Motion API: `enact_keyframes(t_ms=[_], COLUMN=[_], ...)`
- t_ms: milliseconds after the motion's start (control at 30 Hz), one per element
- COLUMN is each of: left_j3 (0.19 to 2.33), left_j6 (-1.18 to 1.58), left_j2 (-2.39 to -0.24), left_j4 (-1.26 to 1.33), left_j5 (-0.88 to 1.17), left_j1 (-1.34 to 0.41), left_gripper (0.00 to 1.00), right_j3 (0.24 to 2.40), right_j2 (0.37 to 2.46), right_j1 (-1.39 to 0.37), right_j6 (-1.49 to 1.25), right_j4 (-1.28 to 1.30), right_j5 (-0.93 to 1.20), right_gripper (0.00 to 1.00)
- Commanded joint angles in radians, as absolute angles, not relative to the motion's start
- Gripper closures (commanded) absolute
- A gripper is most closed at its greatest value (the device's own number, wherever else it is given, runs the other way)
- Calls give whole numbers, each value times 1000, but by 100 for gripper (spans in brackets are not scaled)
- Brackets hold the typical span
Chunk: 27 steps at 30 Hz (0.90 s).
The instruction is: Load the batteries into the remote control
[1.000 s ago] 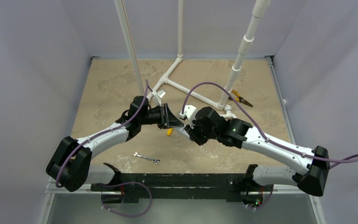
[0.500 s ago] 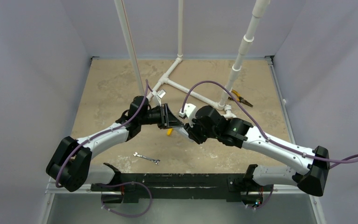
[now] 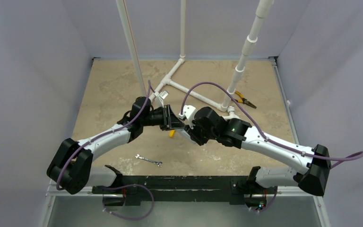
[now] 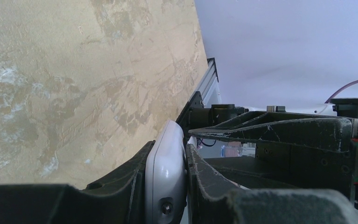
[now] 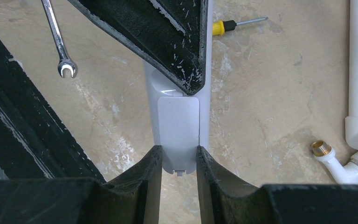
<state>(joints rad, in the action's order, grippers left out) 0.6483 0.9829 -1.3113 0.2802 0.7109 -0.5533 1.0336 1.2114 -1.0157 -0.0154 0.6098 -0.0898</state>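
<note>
Slim white plastic remote control [image 4: 165,175] held off the tan worktop [image 4: 51,70].
My left jaws clamp its body; my right jaws pinch the end by the battery cover [image 5: 179,126]. I judge the cover should slide straight along, left holding firm.

The remote [image 5: 179,116] bridges left claw [image 4: 168,156] and right claw [image 5: 178,157], closing the gap between. Pipes [image 3: 189,92] stand just beyond both; a screwdriver [image 5: 223,27] lies beneath, a wrench [image 3: 148,160] nearer the bases. Table [image 3: 104,90] left of the left claw lies open.
</note>
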Motion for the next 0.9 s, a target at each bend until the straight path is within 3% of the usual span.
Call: enact_keyframes(t_ms=[0, 867], left_j3=[699, 707], left_j6=[966, 964], left_j2=[-1311, -1323], left_j4=[325, 328], left_j5=[733, 739], left_j1=[-561, -561], left_gripper=[100, 100], right_j3=[1077, 1078], right_j2=[1213, 1225], right_j1=[-1024, -1031], right_j6=[27, 40], right_j4=[622, 646], right_j5=[-114, -116], right_gripper=[76, 76])
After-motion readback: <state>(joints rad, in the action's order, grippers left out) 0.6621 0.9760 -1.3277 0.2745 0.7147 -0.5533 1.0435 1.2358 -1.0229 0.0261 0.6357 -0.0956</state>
